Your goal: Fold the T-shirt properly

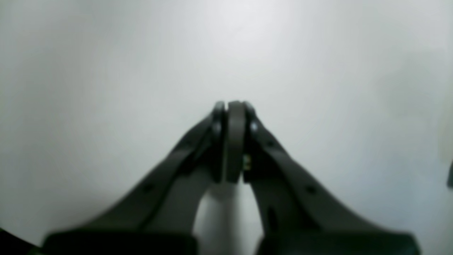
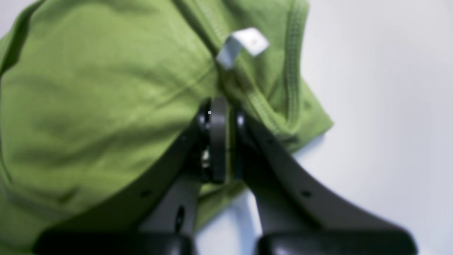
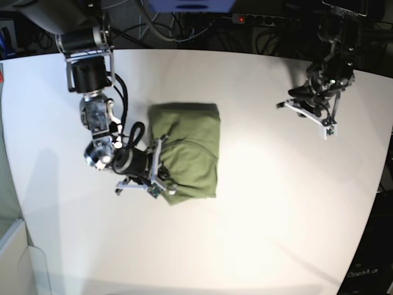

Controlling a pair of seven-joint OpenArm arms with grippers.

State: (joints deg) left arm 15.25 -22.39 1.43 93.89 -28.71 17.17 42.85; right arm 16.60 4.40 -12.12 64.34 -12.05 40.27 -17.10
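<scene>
The sage-green T-shirt [image 3: 190, 150] lies in a folded, roughly rectangular bundle on the white table [image 3: 258, 203], left of centre. In the right wrist view the T-shirt [image 2: 99, 99] fills the left and middle, with its white label [image 2: 242, 44] sticking up by the stitched neckline. My right gripper [image 2: 228, 109] is shut and empty just above the T-shirt near that seam; in the base view it [image 3: 164, 158] sits at the bundle's left edge. My left gripper [image 1: 231, 106] is shut and empty over bare table, far right of the shirt in the base view [image 3: 299, 97].
Cables and a power strip [image 3: 264, 19] lie beyond the table's far edge. The table's right edge [image 3: 382, 184] runs close to the left arm. A small dark object [image 1: 450, 175] shows at the right border of the left wrist view.
</scene>
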